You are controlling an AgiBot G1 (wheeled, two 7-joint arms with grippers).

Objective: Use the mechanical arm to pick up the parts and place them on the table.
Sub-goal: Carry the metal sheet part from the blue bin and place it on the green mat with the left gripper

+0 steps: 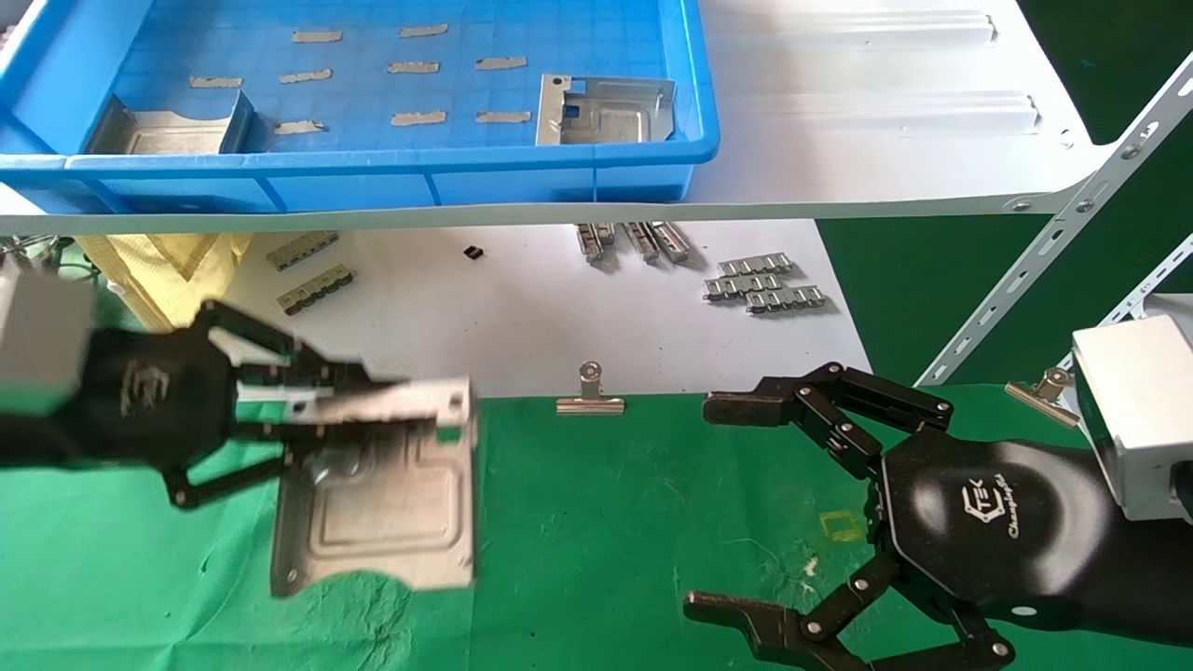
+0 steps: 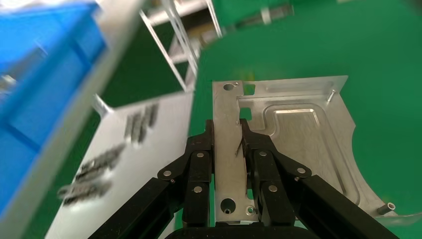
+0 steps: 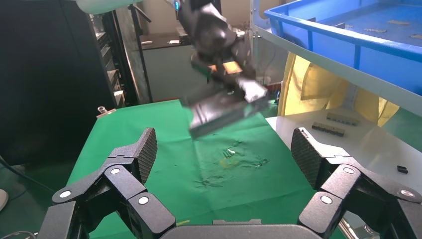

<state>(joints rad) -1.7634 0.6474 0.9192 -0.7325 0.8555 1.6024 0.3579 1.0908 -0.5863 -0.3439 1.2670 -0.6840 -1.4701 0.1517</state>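
My left gripper (image 1: 308, 410) is shut on the side flange of a silvery stamped metal part (image 1: 382, 494) and holds it above the green cloth table (image 1: 596, 522), at the left. In the left wrist view my left gripper (image 2: 228, 134) pinches that flange, with the part (image 2: 298, 134) spreading beyond it. The right wrist view shows the left arm carrying the part (image 3: 224, 107) in the air. My right gripper (image 1: 718, 508) is open and empty over the cloth at the right; it also shows in the right wrist view (image 3: 224, 149). Two more parts lie in the blue tray, one at its left (image 1: 172, 126), one at its right (image 1: 601, 110).
The blue tray (image 1: 373, 172) stands on a white shelf board (image 1: 885, 140) at the back. Grey linked strips (image 1: 764, 284) lie on the white surface under it, and silver binder clips grip the edge of the green cloth. A small yellow square outline (image 1: 842, 527) marks the cloth near my right gripper.
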